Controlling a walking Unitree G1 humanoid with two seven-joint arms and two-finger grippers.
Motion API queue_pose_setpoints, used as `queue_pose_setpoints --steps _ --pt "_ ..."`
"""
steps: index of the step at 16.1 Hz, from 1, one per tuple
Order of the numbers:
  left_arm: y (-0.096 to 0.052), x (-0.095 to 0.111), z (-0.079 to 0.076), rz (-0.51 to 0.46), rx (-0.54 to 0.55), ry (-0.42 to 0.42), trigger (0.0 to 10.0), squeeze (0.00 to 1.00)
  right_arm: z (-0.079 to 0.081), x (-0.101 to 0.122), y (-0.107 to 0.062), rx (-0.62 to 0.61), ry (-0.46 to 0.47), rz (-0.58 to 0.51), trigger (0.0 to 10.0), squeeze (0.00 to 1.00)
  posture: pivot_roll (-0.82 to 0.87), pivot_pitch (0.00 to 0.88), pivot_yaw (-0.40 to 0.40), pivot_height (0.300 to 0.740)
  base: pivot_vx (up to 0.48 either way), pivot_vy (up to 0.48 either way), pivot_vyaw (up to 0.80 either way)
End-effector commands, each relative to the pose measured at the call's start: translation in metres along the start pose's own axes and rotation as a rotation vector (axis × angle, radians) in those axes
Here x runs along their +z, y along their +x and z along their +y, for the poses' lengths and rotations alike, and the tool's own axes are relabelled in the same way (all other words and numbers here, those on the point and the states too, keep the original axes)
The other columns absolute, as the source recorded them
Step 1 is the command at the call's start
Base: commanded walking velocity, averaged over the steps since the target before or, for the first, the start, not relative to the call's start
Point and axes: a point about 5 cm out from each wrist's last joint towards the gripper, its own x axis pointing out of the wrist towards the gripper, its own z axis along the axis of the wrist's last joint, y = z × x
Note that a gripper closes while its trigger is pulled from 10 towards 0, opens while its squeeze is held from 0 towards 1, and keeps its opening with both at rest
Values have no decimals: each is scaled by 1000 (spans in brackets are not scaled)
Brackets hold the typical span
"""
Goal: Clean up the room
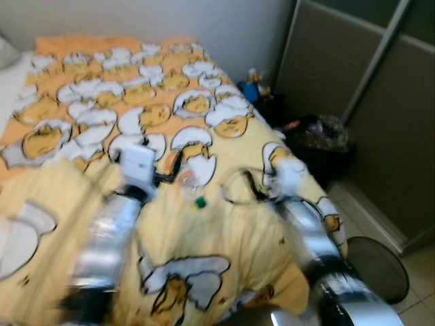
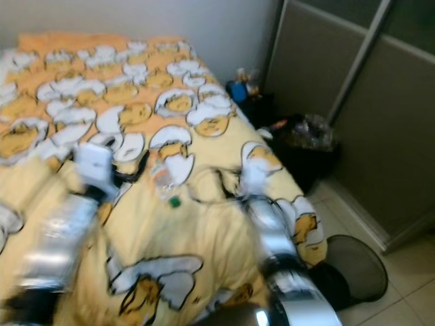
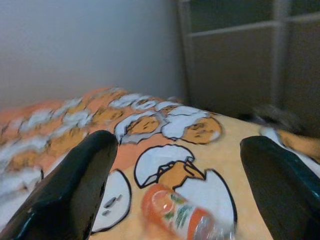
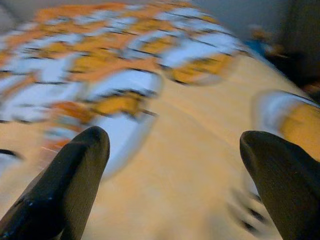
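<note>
the clear bottle [image 1: 190, 183] lies ungrasped on the bed [image 1: 224, 231], just beyond the left gripper [image 3: 175, 195] and right gripper [image 4: 175, 185], both spread wide, so cleanup seems barely begun.

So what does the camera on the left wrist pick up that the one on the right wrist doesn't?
The left wrist view shows a plastic bottle with an orange label lying on the bed, with a grey wall and sliding closet doors behind. The right wrist view, badly blurred, shows something blue by the bed's far corner. Both look between two open black fingers across the same yellow egg-cartoon bedspread.
</note>
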Motion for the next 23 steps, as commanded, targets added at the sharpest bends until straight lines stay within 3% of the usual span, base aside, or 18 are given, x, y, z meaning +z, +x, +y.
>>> queue_pose_setpoints --steps 1,4,6,7,8,9,11,13,15,17,18,19,21,23 --pt "-5 15 -12 -20 -127 -13 10000 0 -3 3 3 -26 11 0 10000 0 456 259 -33 740 0 0 0" --pt "-33 38 -21 -37 -185 42 10000 0 8 15 14 -10 -13 8 10000 0 547 307 -75 740 0 0 0" --pt "-49 42 -19 -12 -72 -22 10000 0 11 20 19 -2 -9 10 10000 0 578 337 -92 740 0 0 0" --pt "-74 36 -14 53 118 -21 10000 0 15 25 23 15 -24 27 10000 0 624 392 -97 740 0 0 0" --pt "-84 38 -13 73 159 0 10000 0 17 26 24 20 -27 30 10000 0 641 412 -97 740 0 0 0" --pt "-96 46 -15 76 192 72 10000 0 21 30 26 34 -21 22 10000 0 665 435 -94 740 0 0 0" --pt "-104 51 -18 87 211 68 10000 0 26 27 27 37 -24 49 10000 0 683 457 -93 740 0 0 0" --pt "-111 54 -17 111 240 77 10000 0 32 20 27 48 45 87 10000 0 702 472 -95 740 0 0 0" --pt "-111 57 -30 122 155 31 10000 0 40 18 27 88 71 109 10000 0 706 481 -95 740 0 0 0" --pt "-113 58 -62 152 -95 -61 10000 0 41 16 27 94 47 129 0 0 703 476 -102 740 0 0 0" --pt "-115 62 -81 152 -243 -105 10000 0 42 17 28 94 36 131 0 0 699 471 -103 740 0 0 0" --pt "-114 67 -87 139 -283 -123 10000 0 42 19 29 97 29 126 0 0 691 465 -102 740 0 0 0" --pt "-103 78 -88 81 -319 -127 10000 0 46 27 31 121 -12 96 0 0 680 452 -100 740 0 0 0" --pt "-96 81 -83 36 -309 -68 10000 0 47 31 33 126 -7 86 0 0 673 442 -96 740 0 0 0"
